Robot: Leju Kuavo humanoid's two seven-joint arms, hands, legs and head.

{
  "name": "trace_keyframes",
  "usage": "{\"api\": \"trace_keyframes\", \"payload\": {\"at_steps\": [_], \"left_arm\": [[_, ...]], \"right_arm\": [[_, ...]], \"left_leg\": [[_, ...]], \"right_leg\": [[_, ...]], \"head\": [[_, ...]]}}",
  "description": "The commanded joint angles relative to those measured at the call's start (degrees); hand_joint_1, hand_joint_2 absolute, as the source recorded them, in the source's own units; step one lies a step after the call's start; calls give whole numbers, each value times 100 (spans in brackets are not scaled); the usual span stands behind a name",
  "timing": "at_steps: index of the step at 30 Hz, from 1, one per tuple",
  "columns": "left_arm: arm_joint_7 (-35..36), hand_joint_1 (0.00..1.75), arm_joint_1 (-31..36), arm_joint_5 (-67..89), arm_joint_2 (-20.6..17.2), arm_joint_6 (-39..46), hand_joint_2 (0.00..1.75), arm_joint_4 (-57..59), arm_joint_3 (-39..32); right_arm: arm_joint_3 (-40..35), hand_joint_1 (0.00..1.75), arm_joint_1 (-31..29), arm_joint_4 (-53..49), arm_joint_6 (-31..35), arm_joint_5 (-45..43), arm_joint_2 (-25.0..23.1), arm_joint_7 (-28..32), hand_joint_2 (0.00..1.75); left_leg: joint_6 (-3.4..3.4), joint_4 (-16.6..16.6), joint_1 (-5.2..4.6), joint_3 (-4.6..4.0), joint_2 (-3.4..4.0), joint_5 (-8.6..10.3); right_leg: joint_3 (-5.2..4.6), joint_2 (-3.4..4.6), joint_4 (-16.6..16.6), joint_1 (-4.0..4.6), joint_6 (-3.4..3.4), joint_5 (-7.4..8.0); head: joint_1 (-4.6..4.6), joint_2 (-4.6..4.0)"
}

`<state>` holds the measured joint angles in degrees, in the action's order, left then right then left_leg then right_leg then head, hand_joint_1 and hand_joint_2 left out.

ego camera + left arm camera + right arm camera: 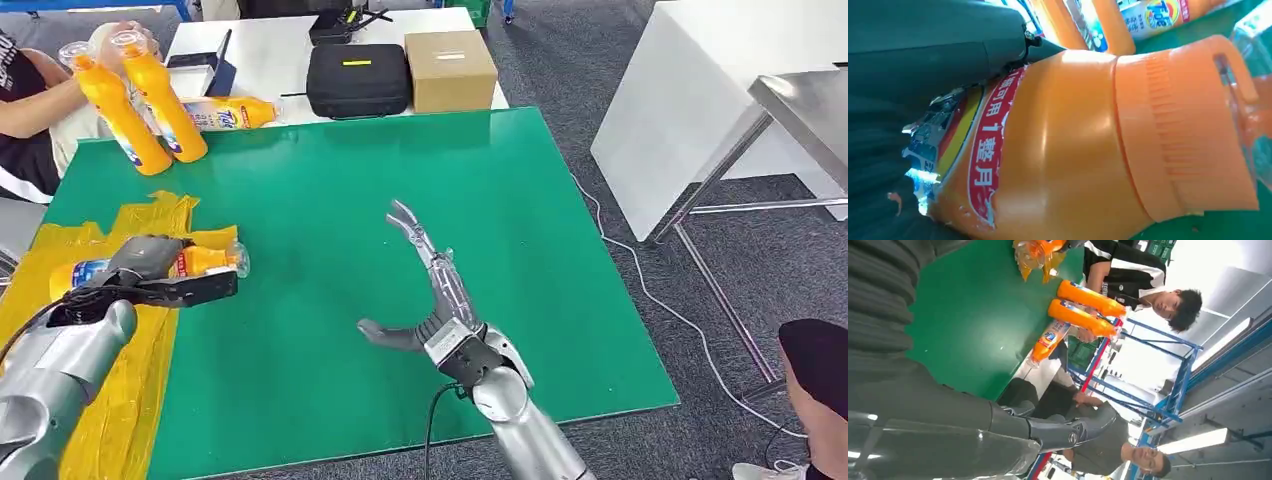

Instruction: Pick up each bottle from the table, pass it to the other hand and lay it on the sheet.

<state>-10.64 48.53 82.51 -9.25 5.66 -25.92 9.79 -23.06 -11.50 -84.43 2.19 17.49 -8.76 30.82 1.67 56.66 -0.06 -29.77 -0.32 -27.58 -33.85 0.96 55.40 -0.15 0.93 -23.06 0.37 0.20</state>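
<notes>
orange plastic bottle (190,262), lying sideways in the clamped left hand (150,272) over the crumpled yellow sheet (130,400); judged nearly laid. right hand (425,290) empty, fingers spread above the green table (520,200). left to do: two upright orange bottles (140,105) held by a person (25,110) and one lying bottle (230,113). black case (357,80) and cardboard box (450,68) stand beyond, side by side.
</notes>
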Motion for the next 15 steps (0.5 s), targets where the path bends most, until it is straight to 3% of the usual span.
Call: {"api": "trace_keyframes", "payload": {"at_steps": [1,4,5,6,7,8,14,15], "left_arm": [[36,175,445,36,-42,-201,175,728,-61],[23,175,341,34,-27,-168,175,752,-83],[42,168,310,44,-14,-130,175,750,-80],[62,145,293,42,3,-124,175,768,-86],[63,68,266,49,21,-128,175,781,-77],[112,5,268,87,26,-153,175,790,-52],[273,0,240,212,25,-356,175,840,-1],[301,0,250,223,23,-399,0,842,-2]], "right_arm": [[163,0,-44,73,-42,52,49,-75,175],[155,0,-83,227,-59,59,62,-80,175],[152,0,-98,266,-61,60,54,-79,175],[147,0,-121,304,-63,61,43,-78,175],[144,0,-134,298,-61,59,24,-82,175],[142,0,-140,274,-64,68,6,-82,175],[124,0,-136,199,-92,103,7,-132,175],[136,0,-132,189,-91,103,13,-132,175]], "left_leg": [[-8,-1,4,7,-1,-3],[-6,-4,2,7,3,-2],[-10,-5,4,17,1,-5],[-10,-6,5,17,3,-4],[-7,-5,3,11,1,-2],[-11,-8,5,20,1,-4],[-9,-5,4,15,1,-4],[-7,-4,2,10,0,-3]], "right_leg": [[9,-8,-1,4,-1,-4],[7,-3,-3,1,-1,-1],[18,-9,-5,4,-1,-5],[18,-6,-7,5,-1,-3],[12,-6,-5,3,-1,-2],[22,-9,-8,5,-1,-5],[17,-8,-5,4,0,-5],[12,-7,-3,2,0,-3]], "head": [[0,-2],[0,-2],[0,-2],[0,-2],[0,-2],[0,-2],[0,-2],[0,-2]]}}
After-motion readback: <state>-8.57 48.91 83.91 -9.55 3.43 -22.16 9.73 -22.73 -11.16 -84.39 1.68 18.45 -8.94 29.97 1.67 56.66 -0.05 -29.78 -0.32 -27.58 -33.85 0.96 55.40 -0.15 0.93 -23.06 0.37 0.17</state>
